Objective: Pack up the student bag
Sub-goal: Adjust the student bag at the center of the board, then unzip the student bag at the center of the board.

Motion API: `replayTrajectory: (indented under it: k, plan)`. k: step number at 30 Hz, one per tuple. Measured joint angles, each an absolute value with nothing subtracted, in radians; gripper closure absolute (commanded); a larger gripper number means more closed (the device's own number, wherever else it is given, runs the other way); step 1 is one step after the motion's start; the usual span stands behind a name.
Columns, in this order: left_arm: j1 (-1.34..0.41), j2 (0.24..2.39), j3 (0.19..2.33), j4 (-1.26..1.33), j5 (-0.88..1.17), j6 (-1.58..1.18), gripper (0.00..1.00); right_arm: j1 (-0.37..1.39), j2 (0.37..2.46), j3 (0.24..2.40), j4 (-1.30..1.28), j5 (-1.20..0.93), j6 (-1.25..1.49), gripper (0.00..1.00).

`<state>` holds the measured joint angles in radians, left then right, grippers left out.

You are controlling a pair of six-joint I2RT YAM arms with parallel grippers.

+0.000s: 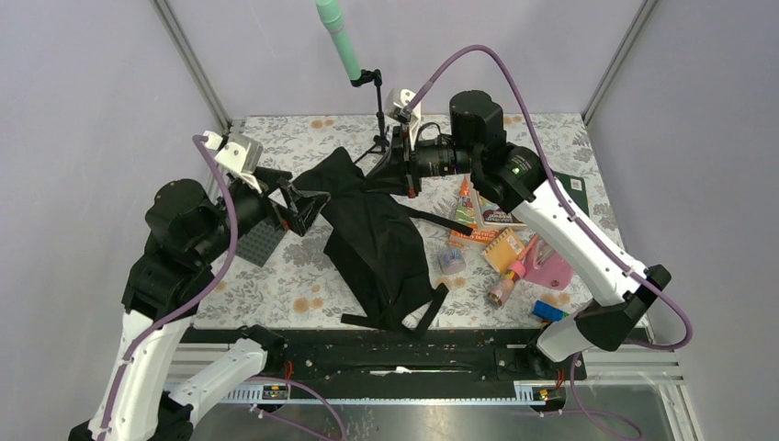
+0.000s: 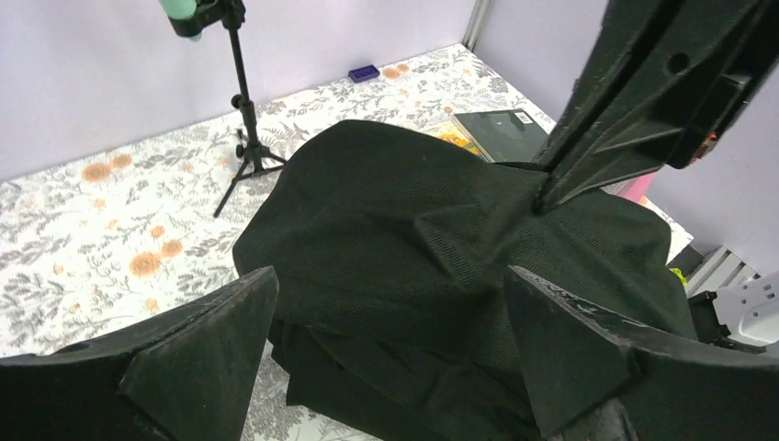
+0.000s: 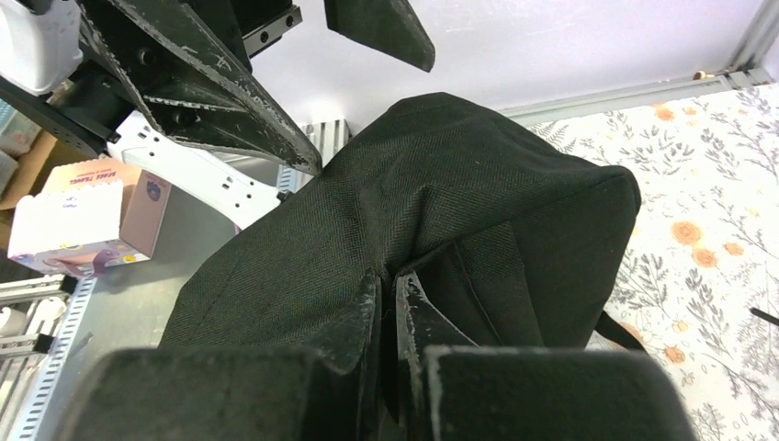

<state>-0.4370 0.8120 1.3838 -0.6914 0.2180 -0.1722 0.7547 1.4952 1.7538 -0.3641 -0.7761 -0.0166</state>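
Note:
The student bag [image 1: 377, 241], a big soft black backpack, hangs from my right gripper over the middle of the flowered table with its straps trailing toward the near edge. My right gripper [image 1: 388, 176] is shut on a fold of fabric at the bag's far top edge and pulls it up into a ridge [image 3: 432, 175]; its fingers [image 3: 363, 308] press together with cloth between them. My left gripper [image 1: 312, 209] stands wide open at the bag's left side, with the fabric [image 2: 413, 220] ahead of its fingers [image 2: 197, 354] and nothing between them. The bag's opening and lining are hidden.
A small tripod with a green-tipped rod [image 1: 375, 115] stands behind the bag. Right of the bag lie books [image 1: 487, 216], an orange notebook [image 1: 503, 248], a pink item [image 1: 548, 266] and a blue block [image 1: 548, 310]. A grey studded plate [image 1: 260, 241] lies at the left.

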Motion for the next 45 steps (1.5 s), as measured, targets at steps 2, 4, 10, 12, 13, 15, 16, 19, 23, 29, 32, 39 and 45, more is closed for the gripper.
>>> replayTrajectory:
  k: [2, 4, 10, 12, 13, 15, 16, 19, 23, 29, 32, 39, 45]
  plan:
    - [-0.433, 0.802, 1.374, -0.668, 0.238, -0.144, 0.01, 0.750, 1.510, 1.764, -0.355, -0.800, -0.006, 1.00]
    - [-0.427, 0.808, 1.360, -0.648, 0.258, -0.125, 0.01, 0.747, 1.526, 1.770, -0.348, -0.817, 0.002, 1.00]
    - [-0.422, 0.854, 1.315, -0.595, 0.324, -0.096, 0.10, 0.736, 1.560, 1.776, -0.348, -0.857, 0.014, 1.00]
    - [-0.422, 0.870, 1.306, -0.577, 0.337, -0.090, 0.25, 0.732, 1.572, 1.786, -0.355, -0.859, 0.017, 1.00]
    - [-0.421, 0.878, 1.305, -0.572, 0.341, -0.086, 0.35, 0.730, 1.578, 1.792, -0.359, -0.859, 0.017, 1.00]
    - [-0.421, 0.889, 1.305, -0.566, 0.355, -0.078, 0.53, 0.727, 1.591, 1.807, -0.374, -0.857, 0.016, 1.00]
    - [-0.422, 0.893, 1.305, -0.564, 0.363, -0.077, 0.66, 0.726, 1.597, 1.813, -0.379, -0.856, 0.013, 1.00]
    - [-0.424, 0.903, 1.304, -0.554, 0.392, -0.070, 0.88, 0.726, 1.607, 1.819, -0.382, -0.849, 0.005, 0.98]
    - [-0.424, 0.910, 1.300, -0.543, 0.409, -0.070, 1.00, 0.727, 1.607, 1.824, -0.386, -0.819, 0.001, 0.76]
    - [-0.423, 0.912, 1.304, -0.553, 0.375, -0.088, 1.00, 0.729, 1.581, 1.830, -0.377, -0.614, 0.033, 0.00]
    - [-0.424, 0.936, 1.349, -0.599, 0.299, -0.126, 1.00, 0.727, 1.517, 1.813, -0.365, -0.458, 0.051, 0.00]
    - [-0.422, 1.017, 1.433, -0.656, 0.027, -0.271, 1.00, 0.726, 1.196, 1.549, -0.278, -0.188, 0.108, 0.00]
    - [-0.419, 1.035, 1.438, -0.650, -0.103, -0.369, 1.00, 0.729, 1.031, 1.292, -0.210, -0.094, 0.266, 0.14]
